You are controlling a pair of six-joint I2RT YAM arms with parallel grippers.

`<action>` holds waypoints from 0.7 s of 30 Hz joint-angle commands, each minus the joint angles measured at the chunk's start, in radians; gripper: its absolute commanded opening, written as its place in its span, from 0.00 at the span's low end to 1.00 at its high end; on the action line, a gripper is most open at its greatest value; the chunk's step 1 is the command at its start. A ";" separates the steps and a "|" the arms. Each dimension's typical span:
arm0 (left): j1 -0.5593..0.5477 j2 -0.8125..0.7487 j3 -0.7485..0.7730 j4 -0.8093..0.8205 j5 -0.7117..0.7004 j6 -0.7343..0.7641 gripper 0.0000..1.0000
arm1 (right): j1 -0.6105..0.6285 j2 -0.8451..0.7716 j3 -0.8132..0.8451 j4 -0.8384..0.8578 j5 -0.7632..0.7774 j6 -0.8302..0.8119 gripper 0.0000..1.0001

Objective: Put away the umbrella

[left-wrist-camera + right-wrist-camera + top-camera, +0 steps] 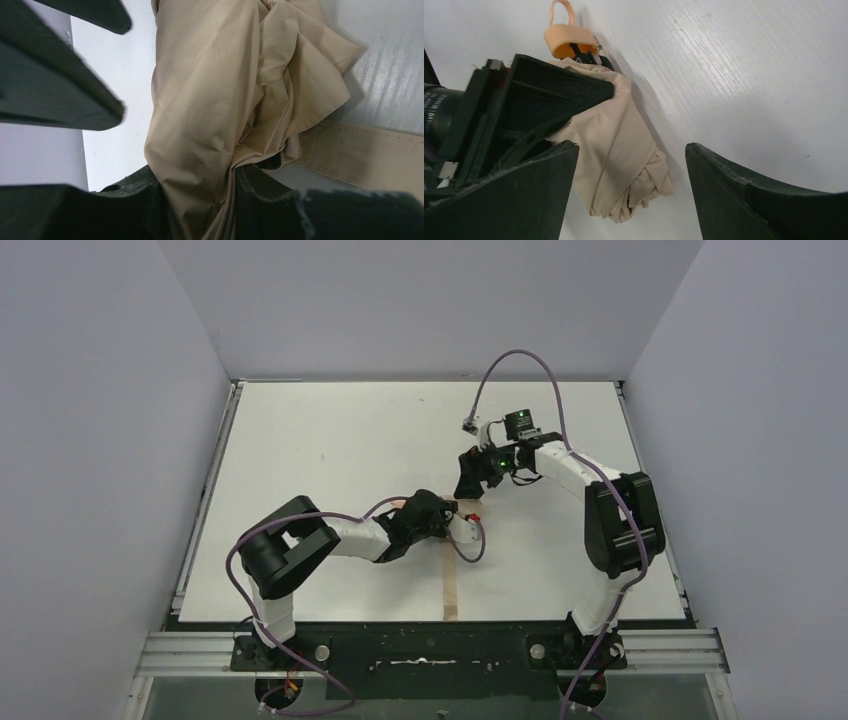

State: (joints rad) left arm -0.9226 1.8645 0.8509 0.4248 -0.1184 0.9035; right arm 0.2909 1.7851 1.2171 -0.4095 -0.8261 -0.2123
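Observation:
The beige folded umbrella lies on the white table. Its tan handle with a loop points away in the right wrist view. My left gripper is shut on the umbrella's bunched fabric. The tan strap trails off toward the near edge of the table. In the top view both grippers hide most of the umbrella, and only the strap shows clearly, running toward the near edge. My right gripper is open just above the umbrella's free end, with a finger on each side, not touching. The grippers, left and right, sit close together.
The white table has a raised rail along its left side and right side. Grey walls close in on three sides. The left arm's purple cable loops over its forearm.

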 commanded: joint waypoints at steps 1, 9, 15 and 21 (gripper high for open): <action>-0.018 0.003 -0.047 -0.068 0.079 0.013 0.00 | 0.025 0.063 0.088 -0.169 -0.032 -0.157 0.80; -0.018 -0.005 -0.055 -0.084 0.092 0.022 0.00 | 0.049 0.109 0.115 -0.267 -0.020 -0.240 0.78; -0.016 -0.010 -0.059 -0.089 0.094 0.022 0.00 | 0.058 0.164 0.139 -0.361 0.058 -0.284 0.76; -0.007 -0.015 -0.062 -0.090 0.100 0.020 0.00 | 0.055 0.150 0.120 -0.367 0.054 -0.293 0.80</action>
State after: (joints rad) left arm -0.9298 1.8496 0.8192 0.4454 -0.0746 0.9493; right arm 0.3405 1.9320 1.3533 -0.7059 -0.8265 -0.4538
